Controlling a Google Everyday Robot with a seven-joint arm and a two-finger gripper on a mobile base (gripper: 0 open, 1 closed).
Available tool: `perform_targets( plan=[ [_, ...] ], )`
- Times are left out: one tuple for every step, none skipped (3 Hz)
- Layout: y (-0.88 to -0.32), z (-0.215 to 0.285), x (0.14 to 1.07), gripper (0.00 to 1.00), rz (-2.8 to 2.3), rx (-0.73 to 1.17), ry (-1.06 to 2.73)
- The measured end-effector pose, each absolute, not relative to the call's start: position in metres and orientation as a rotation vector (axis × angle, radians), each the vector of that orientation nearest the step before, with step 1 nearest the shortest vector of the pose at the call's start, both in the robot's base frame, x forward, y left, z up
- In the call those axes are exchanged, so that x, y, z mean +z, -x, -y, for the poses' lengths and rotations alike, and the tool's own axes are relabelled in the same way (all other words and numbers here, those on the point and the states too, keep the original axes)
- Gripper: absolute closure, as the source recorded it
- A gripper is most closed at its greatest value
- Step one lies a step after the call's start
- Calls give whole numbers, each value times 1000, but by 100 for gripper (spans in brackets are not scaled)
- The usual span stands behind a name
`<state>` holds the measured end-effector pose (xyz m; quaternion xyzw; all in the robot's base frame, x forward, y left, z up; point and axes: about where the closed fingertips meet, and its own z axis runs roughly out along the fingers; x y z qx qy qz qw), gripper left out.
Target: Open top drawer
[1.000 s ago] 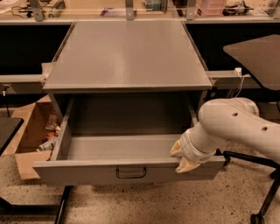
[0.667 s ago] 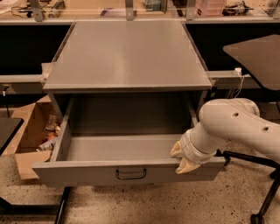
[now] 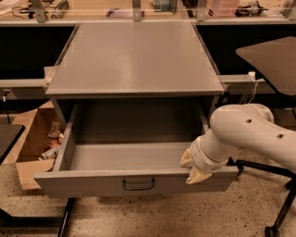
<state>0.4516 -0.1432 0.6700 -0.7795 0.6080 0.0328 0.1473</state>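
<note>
The top drawer (image 3: 92,185) is pulled far out of the grey metal cabinet (image 3: 134,60). Its plain grey box interior shows and holds nothing. A small dark wire pull (image 3: 138,184) sits at the centre of its front. My gripper (image 3: 193,167) is at the right end of the drawer's front rim, on the end of the white arm (image 3: 249,134) that reaches in from the right. Its cream fingertips rest over the rim, one inside the drawer and one lower at the front. The two shorter drawers are out of view.
An open cardboard box (image 3: 37,139) with clutter stands on the floor left of the cabinet. A dark chair base (image 3: 277,203) stands at the right. A dark tabletop (image 3: 273,55) juts in at the upper right. A bench with items (image 3: 148,9) runs along the back.
</note>
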Motion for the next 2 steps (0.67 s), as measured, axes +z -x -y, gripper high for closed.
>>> perform_targets(
  plan=[
    [-452, 143, 670, 14, -1749, 94, 2243],
    [-452, 143, 670, 0, -1749, 94, 2243]
  ],
)
